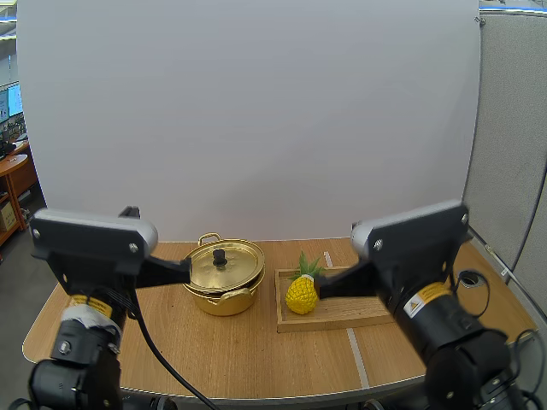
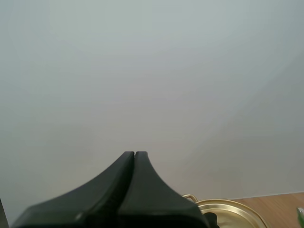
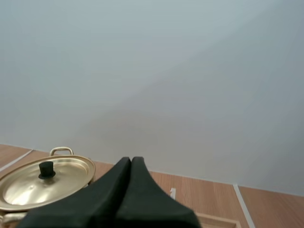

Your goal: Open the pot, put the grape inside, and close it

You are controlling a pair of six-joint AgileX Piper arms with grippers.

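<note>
Two grippers, both clenched on nothing — left gripper (image 1: pixel 186 265) with its fingers (image 2: pixel 135 161) pressed into one dark wedge, right gripper (image 1: pixel 320 290) likewise.

Pot (image 1: pixel 224 297) gold, on the table (image 1: pixel 256 359), lid (image 1: pixel 229 268) sitting askew on the rim, black knob (image 1: pixel 220 255) at the centre and pointing up. No grape on view anywhere around the pot. Instead, a yellow pineapple (image 1: pixel 301 294) just right of the pot, on the near-pot end of a wooden tray (image 1: pixel 350 314). Crown pointing up and away from the arms' bases. Hard to tell whether standing or lying.

Left gripper in the air short of the pot, higher than the lid, aimed across it rather than down. Knob therefore to the right of those closed tips and below them. Right gripper on the far side of the pot, its tips in the air above the table, clear of the pineapple.

For the knob, left arm clearly the nearer. For the fruit on the tray, right arm.

Lid on the pot compatible with two stages: a pot yet to be opened, or one shut again over something hidden inside. Nothing here to settle which.
</note>
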